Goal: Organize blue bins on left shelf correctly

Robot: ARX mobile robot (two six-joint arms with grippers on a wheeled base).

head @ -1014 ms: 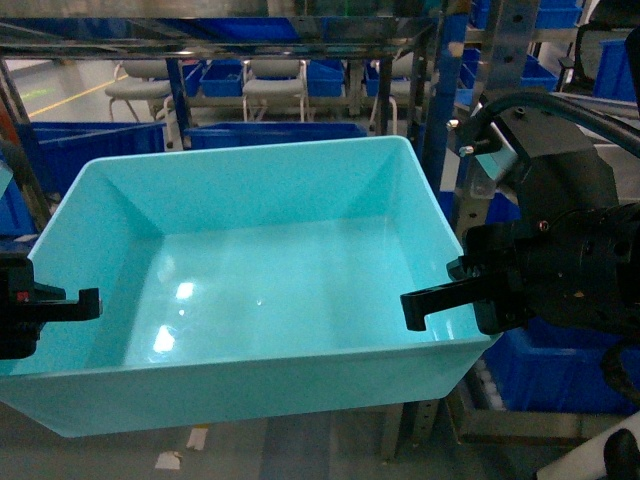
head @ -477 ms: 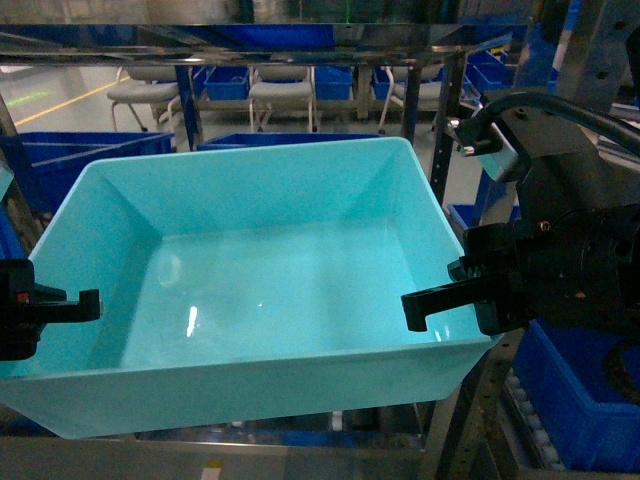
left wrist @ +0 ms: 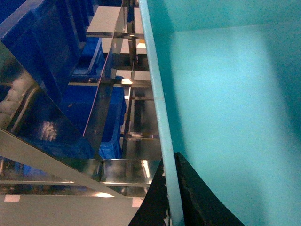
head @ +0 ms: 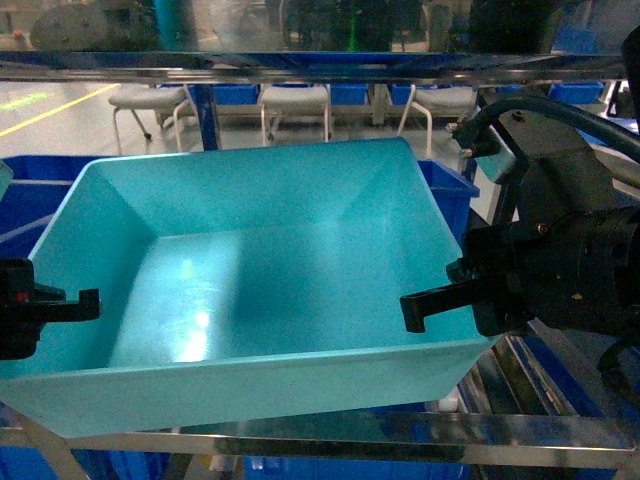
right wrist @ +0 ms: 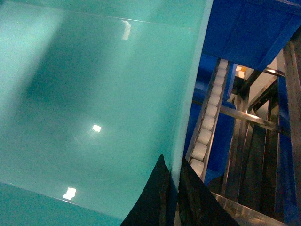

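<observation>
Shelf [head: 400, 428] mostly hidden behind turquoise bin [head: 250, 290]; left gripper [left wrist: 171, 197] cropped.

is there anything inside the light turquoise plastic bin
No, in the head view the light turquoise plastic bin shows only a bare, glossy floor with reflections, while the left hand and right hand pinch its side rims.

One turquoise bin [head: 250, 290] — two end effectors — three chairs [head: 290, 105] behind.

Matte black blocky right gripper [head: 425, 310] with black cable, grey wrist housing, small screws.
</observation>
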